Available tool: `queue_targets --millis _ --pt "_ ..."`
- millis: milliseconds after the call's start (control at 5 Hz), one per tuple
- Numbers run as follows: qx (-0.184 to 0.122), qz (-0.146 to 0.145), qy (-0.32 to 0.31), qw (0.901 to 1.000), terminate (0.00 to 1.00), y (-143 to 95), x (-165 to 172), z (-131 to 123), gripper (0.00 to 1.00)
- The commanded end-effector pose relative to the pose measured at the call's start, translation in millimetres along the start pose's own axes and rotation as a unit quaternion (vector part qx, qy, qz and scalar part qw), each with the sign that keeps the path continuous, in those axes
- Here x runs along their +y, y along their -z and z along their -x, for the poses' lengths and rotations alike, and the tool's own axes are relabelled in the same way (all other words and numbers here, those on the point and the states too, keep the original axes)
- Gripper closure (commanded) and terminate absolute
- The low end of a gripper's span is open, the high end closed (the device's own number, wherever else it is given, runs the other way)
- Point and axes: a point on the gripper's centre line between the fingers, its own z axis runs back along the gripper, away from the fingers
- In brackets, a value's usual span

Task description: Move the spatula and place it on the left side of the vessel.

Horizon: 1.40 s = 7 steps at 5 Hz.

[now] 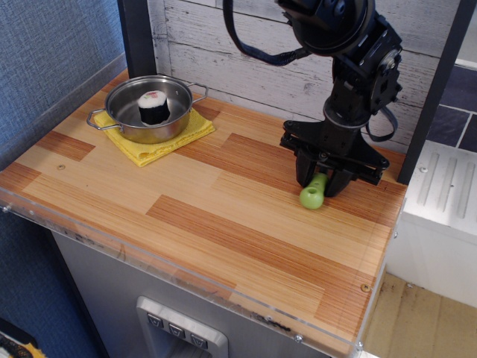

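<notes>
The spatula [313,195] shows only its lime-green handle end, sticking out toward the front from between my fingers; its grey blade is hidden under the gripper. My gripper [323,179] points down at the right back of the wooden counter, and its jaws are closed on the handle, low over the surface. The vessel [125,125], a shiny steel pot with wire loop handles, stands at the far left back, well apart from the gripper.
A sushi roll [154,107] sits inside the pot. A yellow cloth [165,142] lies under the pot. A white plank wall [246,67] runs behind the counter. A dark post [434,89] stands at the right edge, close to the arm.
</notes>
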Motion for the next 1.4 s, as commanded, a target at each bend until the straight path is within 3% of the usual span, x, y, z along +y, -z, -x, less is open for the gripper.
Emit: queue_targets --millis 0,400,1000,1200 --pt "0.000 -0.003 -0.006 1.0000 0.00 -10.0 1.5 6.9 0.00" --pt "-0.040 0.019 -0.005 0.9990 0.00 -39.4 11.7 3.1 0.00" --pt "-0.115 0.079 -0.033 0.9896 0.00 -110.9 35.6 20.8 0.00" --pt "-0.115 0.079 -0.033 0.9896 0.00 -110.9 35.6 20.8 0.00"
